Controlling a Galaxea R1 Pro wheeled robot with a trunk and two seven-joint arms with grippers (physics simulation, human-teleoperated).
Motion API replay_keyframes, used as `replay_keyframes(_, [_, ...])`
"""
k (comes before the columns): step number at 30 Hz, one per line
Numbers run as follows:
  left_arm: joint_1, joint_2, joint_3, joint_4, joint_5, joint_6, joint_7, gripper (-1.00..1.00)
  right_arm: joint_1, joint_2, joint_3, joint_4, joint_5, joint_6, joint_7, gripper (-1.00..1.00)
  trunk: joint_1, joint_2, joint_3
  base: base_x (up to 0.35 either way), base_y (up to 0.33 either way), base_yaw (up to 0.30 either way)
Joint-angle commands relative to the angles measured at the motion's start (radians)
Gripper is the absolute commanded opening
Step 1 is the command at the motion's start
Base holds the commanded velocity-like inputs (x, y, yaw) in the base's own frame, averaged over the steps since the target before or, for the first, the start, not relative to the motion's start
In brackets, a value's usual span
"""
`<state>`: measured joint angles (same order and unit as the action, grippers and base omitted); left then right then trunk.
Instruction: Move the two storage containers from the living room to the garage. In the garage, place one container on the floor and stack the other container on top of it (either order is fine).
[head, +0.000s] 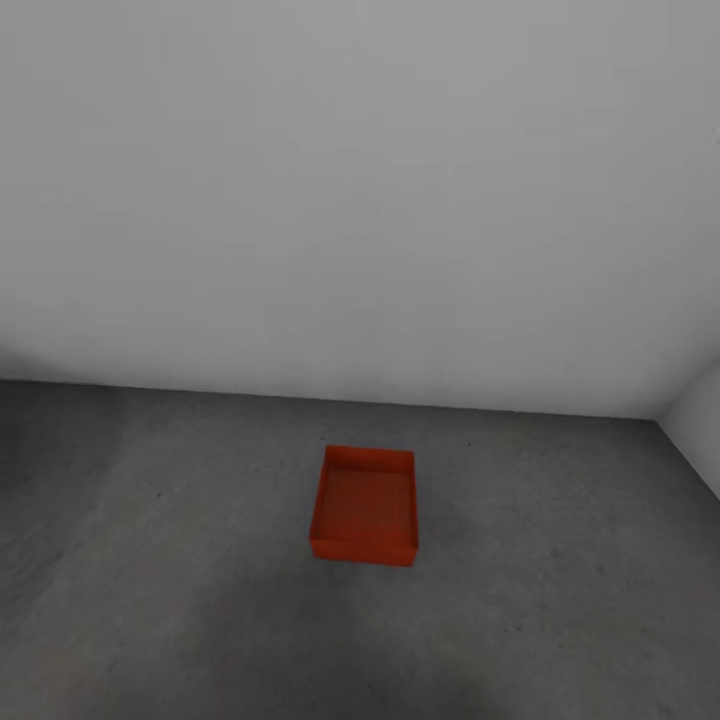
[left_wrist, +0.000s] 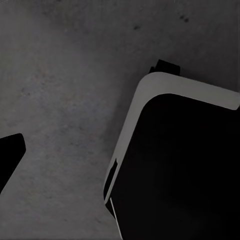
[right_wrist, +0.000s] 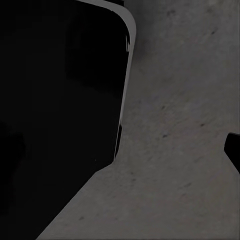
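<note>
A single orange-red, open-top rectangular storage container (head: 363, 505) with thin flat walls sits on the dark grey, rough concrete-like floor (head: 150, 560) of the garage, seen from the head camera. It rests flat and upright, its open side facing up, and its interior looks empty. It lies a little below the middle of the head view, near the base of the plain white back wall (head: 360, 180) but apart from it, with a strip of bare floor between them. A second white wall (head: 695, 430) meets the back wall at the far right, forming a corner well apart from the container.

In the left wrist view, a large black body with a pale grey rounded edge (left_wrist: 150, 100), part of the robot, hangs above the same grey floor (left_wrist: 60, 100), and a dark tip (left_wrist: 10, 155) enters from the frame's edge. In the right wrist view, a similar black body with a thin pale rim (right_wrist: 127, 60) covers much of the picture over the floor (right_wrist: 180, 125), with another small dark tip (right_wrist: 233, 150) at the edge.

Neither wrist view shows the container near the jaws, so its place relative to them cannot be told. Whether the left or right jaws are open or closed cannot be told either.
</note>
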<state>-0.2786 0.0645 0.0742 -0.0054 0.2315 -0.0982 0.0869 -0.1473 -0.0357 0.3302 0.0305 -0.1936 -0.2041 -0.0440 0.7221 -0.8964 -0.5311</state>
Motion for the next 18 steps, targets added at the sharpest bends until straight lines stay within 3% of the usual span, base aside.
replay_keyframes(1, [-0.001, 0.0, 0.007, 0.001, 0.0, -0.003, 0.0, 1.0, -0.001, 0.0, 0.009, 0.003, -0.009, -0.006, -0.001, 1.0, 0.0, -0.001, 0.001, 0.0, 0.0, 0.0])
replay_keyframes(18, [-0.001, 0.0, 0.007, 0.001, 0.0, -0.003, 0.0, 1.0, 0.016, 0.0, 0.007, 0.003, -0.01, -0.008, -0.001, 1.0, 0.0, -0.001, 0.027, 0.0, 0.0, 0.0])
